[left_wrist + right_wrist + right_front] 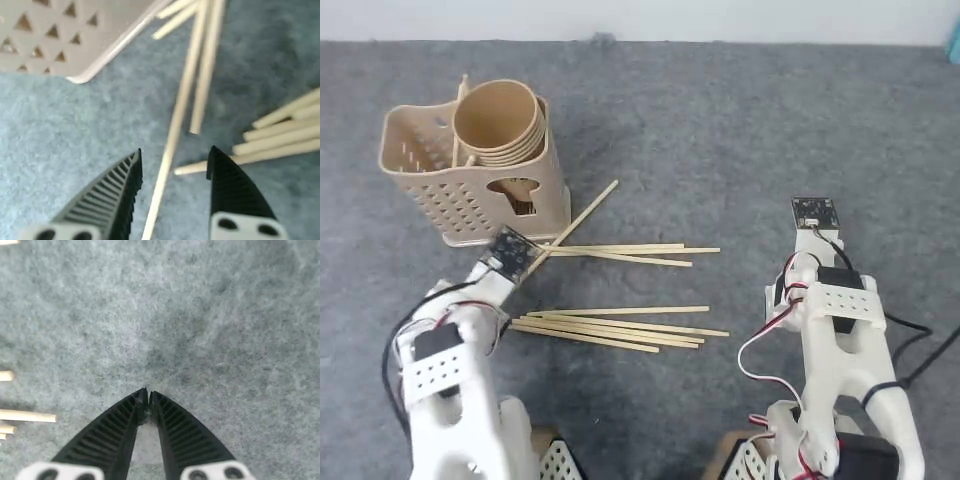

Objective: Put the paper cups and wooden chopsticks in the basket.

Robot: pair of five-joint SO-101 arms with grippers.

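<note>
The step in hand looks like picking 1 stick off the carpet with the left gripper. Its jaws are spread apart and a slanted chopstick runs between them, not yet pinched. In the high view the slanted chopstick lies diagonally left of centre, its lower end under the left wrist, just beside the basket in the upper left. The paper cups already sit stacked inside the basket. 2 loose groups of chopsticks lie mid-frame: an upper group and a lower bundle.

To do it well, the jaws should close squarely across this 1 stick only, since other stick ends lie near one finger and could be dragged along. A thin round stick will likely roll or pivot, so a firm pinch matters. It should then be raised above the rim and tipped upright before release beside the cups. The right gripper is closed on nothing over bare carpet at centre right, well apart.
</note>
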